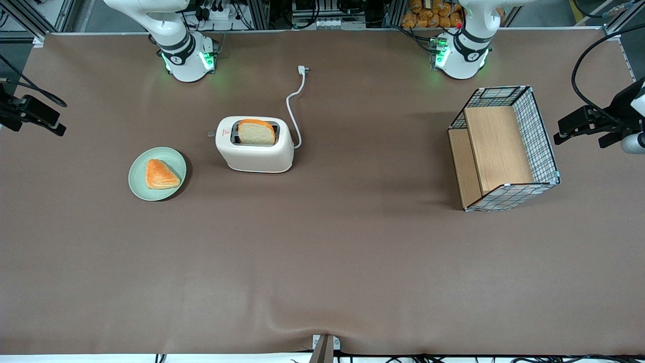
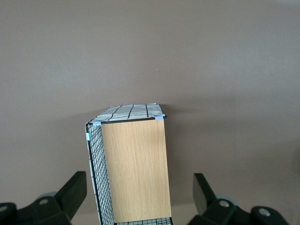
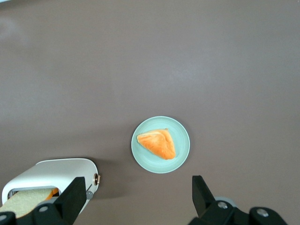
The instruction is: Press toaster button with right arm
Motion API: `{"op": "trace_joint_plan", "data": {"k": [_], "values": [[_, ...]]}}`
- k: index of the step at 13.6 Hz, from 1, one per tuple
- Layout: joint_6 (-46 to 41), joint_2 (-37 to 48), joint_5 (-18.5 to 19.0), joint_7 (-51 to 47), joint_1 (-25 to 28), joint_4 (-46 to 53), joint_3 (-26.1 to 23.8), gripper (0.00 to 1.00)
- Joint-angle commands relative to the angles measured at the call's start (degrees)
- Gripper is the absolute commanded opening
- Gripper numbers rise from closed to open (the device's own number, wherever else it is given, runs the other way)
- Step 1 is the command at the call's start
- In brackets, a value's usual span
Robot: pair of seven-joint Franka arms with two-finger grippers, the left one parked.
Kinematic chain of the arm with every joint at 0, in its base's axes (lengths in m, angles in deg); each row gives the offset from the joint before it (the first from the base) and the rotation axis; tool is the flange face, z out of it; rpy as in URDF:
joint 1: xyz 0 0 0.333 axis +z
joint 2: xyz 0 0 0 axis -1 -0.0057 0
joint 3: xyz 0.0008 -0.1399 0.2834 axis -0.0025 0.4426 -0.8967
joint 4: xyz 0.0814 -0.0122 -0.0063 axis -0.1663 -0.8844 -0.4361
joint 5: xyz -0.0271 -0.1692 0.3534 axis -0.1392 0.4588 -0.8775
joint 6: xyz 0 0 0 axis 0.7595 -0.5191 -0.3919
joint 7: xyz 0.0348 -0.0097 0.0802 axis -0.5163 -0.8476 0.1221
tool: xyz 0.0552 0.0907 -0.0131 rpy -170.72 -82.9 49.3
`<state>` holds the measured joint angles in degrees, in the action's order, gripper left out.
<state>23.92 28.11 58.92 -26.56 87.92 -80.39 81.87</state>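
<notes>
The toaster [image 1: 255,145] is set on the brown table [image 1: 322,262], a bread slice [image 1: 256,132] standing in its slot. The toaster button [image 1: 211,134] juts from the narrow side facing the green plate [image 1: 138,174]. The gripper [image 3: 139,200], fingers spread wide, is held high above plate and toaster.

The brown-covered table [image 1: 322,262] carries the cream-white toaster [image 1: 255,151] with its white cord [image 1: 294,108] trailing away, a pale green plate [image 1: 157,174] beside it, and a wire-and-wood basket [image 1: 504,148] toward the parked arm's end. The gripper [image 3: 138,199] hangs above, fingers spread.
</notes>
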Motion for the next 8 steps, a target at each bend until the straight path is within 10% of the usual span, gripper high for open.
{"op": "trace_joint_plan", "data": {"k": [1,8], "values": [[-2.59,-2.28,0.75,-0.73,-0.97,3.55,-0.42,1.0],[-3.3,-1.93,1.36,-1.08,-0.7,3.72,-0.42,1.0]]}}
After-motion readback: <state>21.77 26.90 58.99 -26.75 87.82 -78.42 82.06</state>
